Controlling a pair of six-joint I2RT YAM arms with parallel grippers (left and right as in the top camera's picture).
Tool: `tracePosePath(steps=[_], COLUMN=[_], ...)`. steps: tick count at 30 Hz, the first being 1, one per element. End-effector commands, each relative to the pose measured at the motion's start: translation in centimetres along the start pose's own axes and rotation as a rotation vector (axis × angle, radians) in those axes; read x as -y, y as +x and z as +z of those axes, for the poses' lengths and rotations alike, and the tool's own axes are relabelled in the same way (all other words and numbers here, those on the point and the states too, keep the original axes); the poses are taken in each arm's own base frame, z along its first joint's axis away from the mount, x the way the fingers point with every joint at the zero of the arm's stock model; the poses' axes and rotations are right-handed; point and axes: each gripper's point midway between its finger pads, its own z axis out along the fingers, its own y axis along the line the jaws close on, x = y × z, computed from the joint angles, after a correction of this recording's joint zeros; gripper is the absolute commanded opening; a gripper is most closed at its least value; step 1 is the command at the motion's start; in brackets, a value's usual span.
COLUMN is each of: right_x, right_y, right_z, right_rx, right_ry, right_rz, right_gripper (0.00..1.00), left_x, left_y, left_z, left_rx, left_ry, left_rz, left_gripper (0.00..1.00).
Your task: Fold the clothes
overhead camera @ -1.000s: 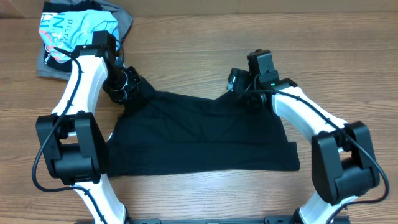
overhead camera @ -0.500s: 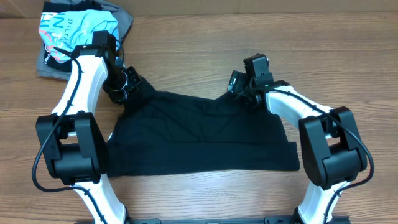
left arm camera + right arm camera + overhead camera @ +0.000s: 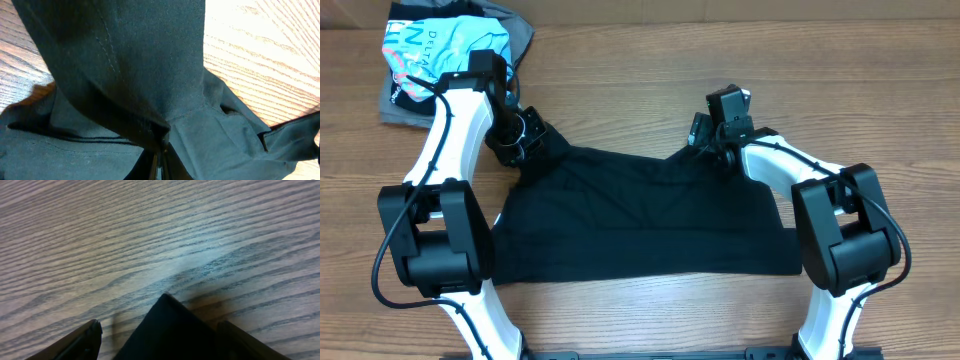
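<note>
The black T-shirt (image 3: 640, 215) lies spread flat in the middle of the table, its far left corner raised. My left gripper (image 3: 527, 133) is at the shirt's far left corner. In the left wrist view the jaws are shut on a bunched fold of the black fabric (image 3: 125, 75), pinched at the gripper (image 3: 161, 152). My right gripper (image 3: 703, 134) is at the shirt's far right corner. In the right wrist view it (image 3: 162, 342) is open, its fingers (image 3: 80, 342) standing either side of a pointed corner of the shirt (image 3: 167, 330) on the wood.
A light-blue printed shirt (image 3: 435, 45) lies on a grey folded garment (image 3: 400, 100) at the far left corner. Bare wooden tabletop (image 3: 840, 80) surrounds the black shirt. Both arm bases stand at the near edge.
The right arm has swung in, its gripper shifting a little left toward the shirt's far right corner. The left arm and the shirt have not moved.
</note>
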Motion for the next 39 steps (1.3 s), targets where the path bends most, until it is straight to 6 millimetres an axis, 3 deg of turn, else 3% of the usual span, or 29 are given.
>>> tracePosePath(steps=[1, 10, 24, 27, 28, 32, 39], right_x=[1.6, 3.3, 3.7, 3.7, 3.6, 3.3, 3.6], right_y=[1.8, 2.3, 2.9, 2.4, 2.0, -0.9, -7.4], right_z=[1.7, 1.7, 1.6, 1.4, 1.2, -0.6, -5.9], right_rx=[-0.037, -0.048, -0.069, -0.062, -0.062, -0.049, 0.025], right_ry=[0.074, 0.166, 0.183, 0.195, 0.200, 0.229, 0.282], right_rz=[-0.024, -0.106, -0.082, -0.081, -0.075, -0.052, 0.041], right_gripper=[0.74, 0.66, 0.25, 0.09, 0.04, 0.04, 0.04], left_x=[0.3, 0.3, 0.3, 0.3, 0.1, 0.5, 2.6], left_y=[-0.3, -0.3, -0.4, -0.6, -0.8, -1.3, -2.1], left_z=[-0.2, -0.2, -0.2, -0.2, -0.2, -1.3, -6.0], left_rx=[0.011, 0.011, 0.014, 0.022, 0.033, 0.057, 0.114], left_ry=[-0.002, -0.002, -0.001, -0.004, -0.016, -0.020, 0.001], left_rz=[0.030, 0.030, 0.031, 0.056, 0.056, 0.082, 0.169], left_gripper=[0.06, 0.08, 0.08, 0.04, 0.04, 0.04, 0.04])
